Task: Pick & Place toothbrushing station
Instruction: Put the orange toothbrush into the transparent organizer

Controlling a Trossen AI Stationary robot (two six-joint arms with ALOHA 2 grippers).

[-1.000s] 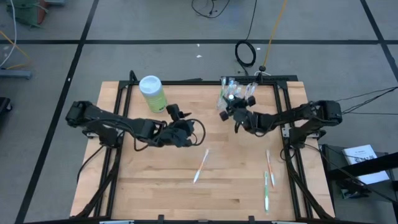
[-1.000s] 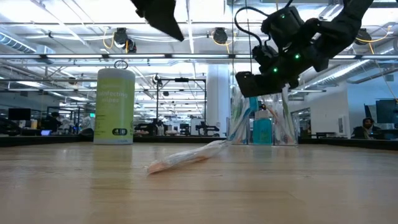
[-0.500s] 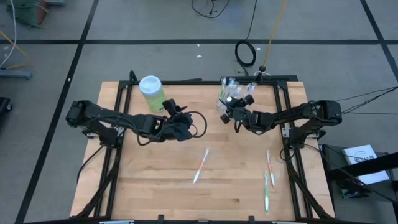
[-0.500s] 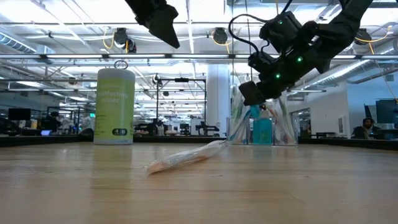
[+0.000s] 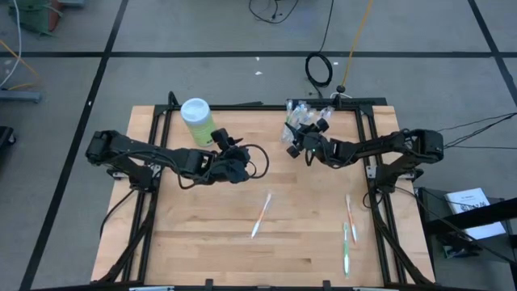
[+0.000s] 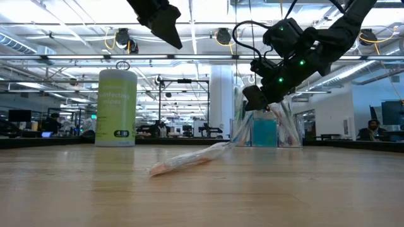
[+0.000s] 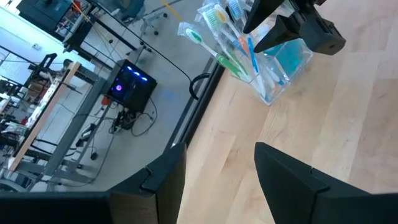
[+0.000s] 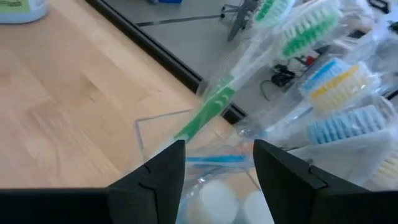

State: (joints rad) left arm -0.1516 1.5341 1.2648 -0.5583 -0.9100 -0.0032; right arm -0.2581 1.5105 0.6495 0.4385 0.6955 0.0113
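A clear plastic cup [image 5: 304, 120] stands at the table's far edge and holds several wrapped toothbrushes; it also shows in the low view [image 6: 266, 130] and the left wrist view [image 7: 277, 65]. My right gripper [image 5: 296, 144] is open and hovers at the cup's near side, its fingers pointing into the brush bundle [image 8: 292, 43]. My left gripper [image 5: 241, 162] is open and empty, raised above the table's middle and facing the cup. Three more toothbrushes lie flat on the table: one in the middle [image 5: 260, 214] and two at the right [image 5: 349, 217], [image 5: 346, 247]. My right gripper stands open at the cup's rim [image 8: 140, 126], with the wrapped brushes just ahead of its fingers. I cannot tell whether it touches them.
A light-green canister [image 5: 197, 121] with a white lid stands upright at the far left of the table, and also shows in the low view [image 6: 117, 107]. Black frame rails run along the table's sides. Bare wood lies toward the near edge.
My right gripper has moved a little lower and has turned. My left gripper has moved a little toward the far edge. The toothbrushes on the table have stayed where they were.
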